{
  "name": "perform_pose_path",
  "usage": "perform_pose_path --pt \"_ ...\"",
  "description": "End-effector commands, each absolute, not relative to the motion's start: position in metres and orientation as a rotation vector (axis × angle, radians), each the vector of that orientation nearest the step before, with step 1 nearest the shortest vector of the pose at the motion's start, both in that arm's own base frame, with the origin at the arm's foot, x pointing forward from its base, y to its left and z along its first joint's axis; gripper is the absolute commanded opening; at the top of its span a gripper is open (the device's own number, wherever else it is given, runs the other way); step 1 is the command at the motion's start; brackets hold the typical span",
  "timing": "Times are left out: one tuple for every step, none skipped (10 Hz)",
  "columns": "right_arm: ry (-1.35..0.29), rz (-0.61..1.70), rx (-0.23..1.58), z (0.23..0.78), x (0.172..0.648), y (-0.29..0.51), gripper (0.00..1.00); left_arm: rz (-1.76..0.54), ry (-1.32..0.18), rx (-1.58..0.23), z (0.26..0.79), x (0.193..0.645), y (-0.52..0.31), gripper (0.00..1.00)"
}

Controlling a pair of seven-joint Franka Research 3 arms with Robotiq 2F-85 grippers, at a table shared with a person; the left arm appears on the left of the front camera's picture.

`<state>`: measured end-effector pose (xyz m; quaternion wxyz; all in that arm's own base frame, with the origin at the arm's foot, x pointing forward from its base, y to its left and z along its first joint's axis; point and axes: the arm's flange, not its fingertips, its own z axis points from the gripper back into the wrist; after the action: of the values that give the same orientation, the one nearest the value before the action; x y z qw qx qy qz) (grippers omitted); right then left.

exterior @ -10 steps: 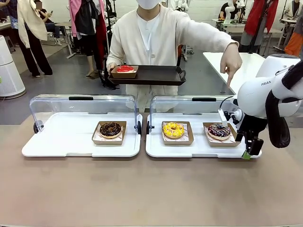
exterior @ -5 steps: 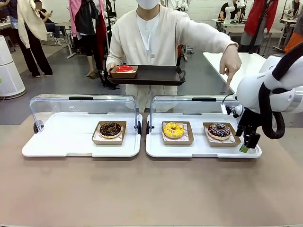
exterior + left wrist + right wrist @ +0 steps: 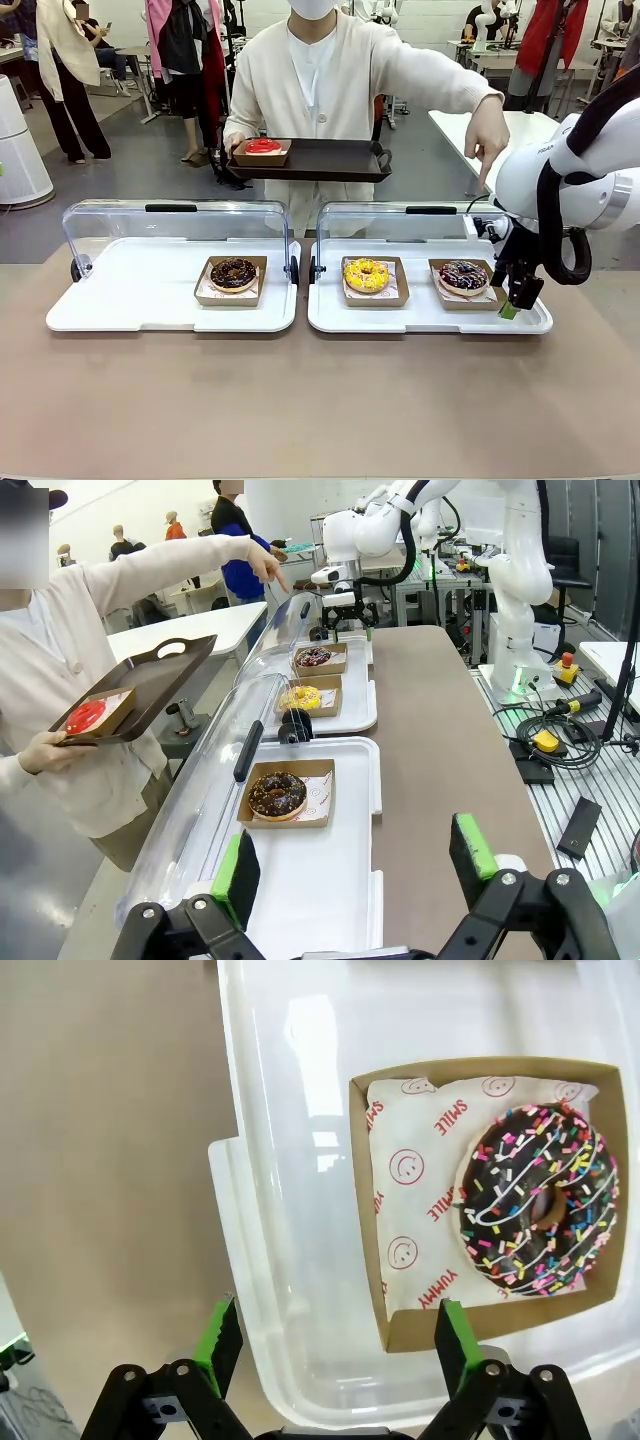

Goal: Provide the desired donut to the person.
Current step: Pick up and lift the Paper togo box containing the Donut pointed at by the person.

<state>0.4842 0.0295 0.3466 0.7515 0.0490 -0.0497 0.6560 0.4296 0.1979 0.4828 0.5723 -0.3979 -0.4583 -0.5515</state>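
1. Chocolate-glazed and flecked with coloured sprinkles, the donut (image 3: 530, 1200) that the person's pointing hand (image 3: 488, 125) seems to single out sits in its cardboard box (image 3: 462, 304). The box is at the right end of the right white tray (image 3: 420, 315), under the raised clear lid (image 3: 400, 225), and nothing touches it.
2. The right gripper (image 3: 511, 300) hangs just beside that box, over the tray's outer edge, fingers spread wide and empty.
3. By my reading the choice is made and the gripper is close in. Grasping the box, lifting it and delivering it are all left.
4. Across the surface (image 3: 300, 400) the person (image 3: 330, 80) holds a dark serving tray (image 3: 330, 160). A red donut (image 3: 263, 146) lies on it with bare room beside, the likely drop spot.
5. The left gripper (image 3: 355, 865) hovers spread and empty beyond the left end of the left tray (image 3: 330, 900), facing the plain chocolate donut (image 3: 277, 793).
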Motion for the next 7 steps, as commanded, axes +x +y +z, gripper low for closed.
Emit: perform_pose_path --pt "-0.116 1.458 0.124 0.338 0.493 0.03 1.0 -1.287 -1.082 -0.925 0.482 0.428 0.198 1.0" --pt "-0.117 1.464 0.131 0.336 0.494 0.031 1.0 -1.287 -1.082 -0.925 0.482 0.428 0.198 1.0" --pt "-0.118 1.473 0.132 0.333 0.496 0.034 1.0 -1.287 -1.082 -0.925 0.482 0.428 0.198 1.0" --pt "-0.115 1.472 0.128 0.331 0.497 0.035 1.0 -1.287 -1.082 -0.925 0.482 0.428 0.198 1.0" --pt "-0.113 1.47 0.125 0.329 0.499 0.036 1.0 -1.287 -1.082 -0.925 0.482 0.428 0.198 1.0" --pt "-0.11 1.467 0.123 0.328 0.499 0.035 1.0 -1.287 -1.082 -0.925 0.482 0.428 0.198 1.0" --pt "-0.103 1.458 0.115 0.327 0.5 0.033 1.0 -1.287 -1.082 -0.925 0.482 0.428 0.198 1.0"
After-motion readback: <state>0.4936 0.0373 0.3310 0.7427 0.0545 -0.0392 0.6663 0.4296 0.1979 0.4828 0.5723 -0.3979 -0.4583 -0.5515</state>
